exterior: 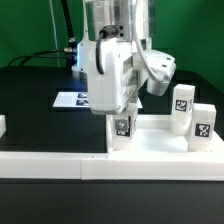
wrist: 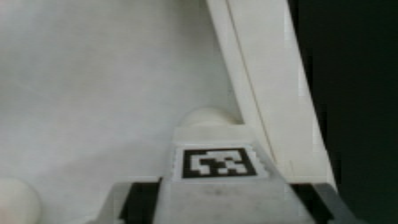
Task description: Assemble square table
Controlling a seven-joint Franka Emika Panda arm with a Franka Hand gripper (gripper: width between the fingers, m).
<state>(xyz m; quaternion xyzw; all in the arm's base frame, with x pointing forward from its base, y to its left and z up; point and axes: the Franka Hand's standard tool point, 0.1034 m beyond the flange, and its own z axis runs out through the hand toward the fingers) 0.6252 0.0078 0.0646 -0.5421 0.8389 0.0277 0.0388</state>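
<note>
My gripper (exterior: 122,118) is shut on a stubby white tagged leg (exterior: 122,129) and holds it upright on the white square slab (exterior: 158,146), at the corner on the exterior view's left. In the wrist view the leg (wrist: 221,150) sits between my dark fingers (wrist: 150,203), close against the slab's raised rim (wrist: 263,90). Two more tagged legs (exterior: 182,104) (exterior: 203,125) stand upright at the slab's side on the exterior view's right. The leg's lower end and the socket under it are hidden.
A long low white barrier wall (exterior: 60,166) runs along the front. The marker board (exterior: 72,100) lies flat on the black table behind the arm. A small white object (exterior: 2,125) shows at the exterior view's left edge. A rounded white shape (wrist: 15,196) shows beside my fingers.
</note>
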